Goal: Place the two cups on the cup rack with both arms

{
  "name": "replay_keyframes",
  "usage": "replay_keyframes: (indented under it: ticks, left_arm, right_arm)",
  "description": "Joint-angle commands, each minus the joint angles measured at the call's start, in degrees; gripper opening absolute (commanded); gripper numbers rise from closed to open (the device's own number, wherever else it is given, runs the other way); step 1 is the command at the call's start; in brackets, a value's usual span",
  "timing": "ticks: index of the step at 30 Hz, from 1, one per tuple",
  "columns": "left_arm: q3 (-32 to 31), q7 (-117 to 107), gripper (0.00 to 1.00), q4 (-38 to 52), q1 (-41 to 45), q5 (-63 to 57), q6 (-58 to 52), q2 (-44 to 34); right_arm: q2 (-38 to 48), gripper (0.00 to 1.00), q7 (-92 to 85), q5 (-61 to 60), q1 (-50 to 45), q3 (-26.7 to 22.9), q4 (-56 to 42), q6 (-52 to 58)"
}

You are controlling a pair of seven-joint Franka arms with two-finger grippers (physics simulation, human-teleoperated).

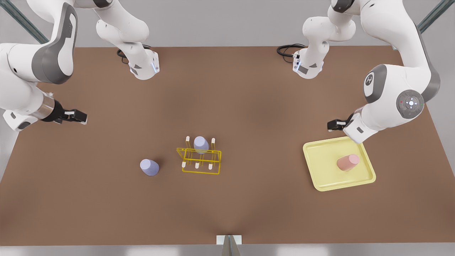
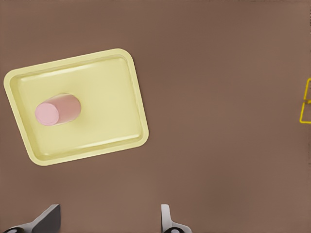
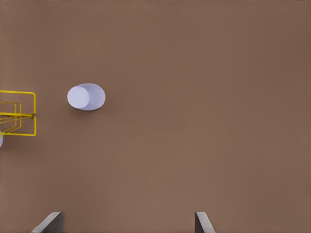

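We count three cups: two lavender cups, one [image 1: 201,144] on the rack and one [image 1: 149,167] standing on the bench [image 1: 249,106], and one pale pink cup [image 1: 348,162] (standing upside down). There is one yellow wire rack [image 1: 199,160], one pale-yellow tray [image 1: 320,170], and two arms, each with one hand: left hand [image 1: 331,125], right hand [image 1: 81,116].

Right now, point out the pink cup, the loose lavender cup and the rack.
pink cup [image 1: 348,162], front view, its side wall
loose lavender cup [image 1: 149,167], front view, its upturned base
rack [image 1: 201,172], front view, yellow bottom wire nearest the camera
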State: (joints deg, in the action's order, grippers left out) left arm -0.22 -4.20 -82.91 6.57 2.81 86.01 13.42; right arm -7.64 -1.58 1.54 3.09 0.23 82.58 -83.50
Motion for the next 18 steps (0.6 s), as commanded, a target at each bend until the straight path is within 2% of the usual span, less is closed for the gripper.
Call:
replay_keyframes:
  ticks: [1, 2, 3, 4, 7, 9, 10, 13, 18]
  left_arm:
    - [0.05, -2.31, 1.0, 0.03, 0.03, 0.09, 1.79, -0.06]
    - [0.57, -2.31, 1.0, 0.03, -0.06, 0.0, 2.05, 0.29]
    - [4.61, -0.47, 1.0, -0.15, -0.06, 0.09, 4.25, 2.74]
    - [8.22, 4.8, 1.0, -0.5, -1.46, 0.0, 10.3, 6.26]
    - [8.31, 15.27, 1.0, -0.76, -7.71, -0.09, 22.18, 14.96]
    - [8.31, 15.36, 1.0, -2.95, -8.32, 0.0, 29.29, 17.95]
    - [8.31, 15.36, 1.0, -6.12, -8.32, 0.0, 33.08, 18.31]
    - [8.31, 15.27, 1.0, -7.53, -8.32, 0.0, 35.63, 20.59]
    - [8.31, 14.92, 1.0, -16.49, -8.85, 0.09, 41.26, 19.36]
  right_arm:
    - [0.0, 1.0, -0.88, 0.05, -0.11, 0.03, -0.05, -1.93]
    - [-0.09, 1.0, -0.7, 0.13, -0.11, 0.12, -0.05, -1.84]
    - [-0.79, 1.0, -0.96, 0.92, -0.46, 0.2, 0.56, -2.54]
    - [-5.0, 1.0, -0.97, 2.86, -2.56, 0.56, 0.74, -4.91]
    - [-16.87, 1.0, 0.18, 1.89, -5.03, 0.64, 0.74, -19.06]
    - [-20.3, 1.0, 0.35, 1.2, -5.12, 0.64, 0.92, -26.27]
    - [-21.8, 1.0, 0.35, 0.22, -5.03, 0.64, 1.0, -29.35]
    - [-23.03, 1.0, 3.25, -0.57, -6.61, 0.64, 4.43, -37.44]
    - [-23.82, 1.0, 10.11, -0.66, -10.56, 0.64, 7.33, -43.68]
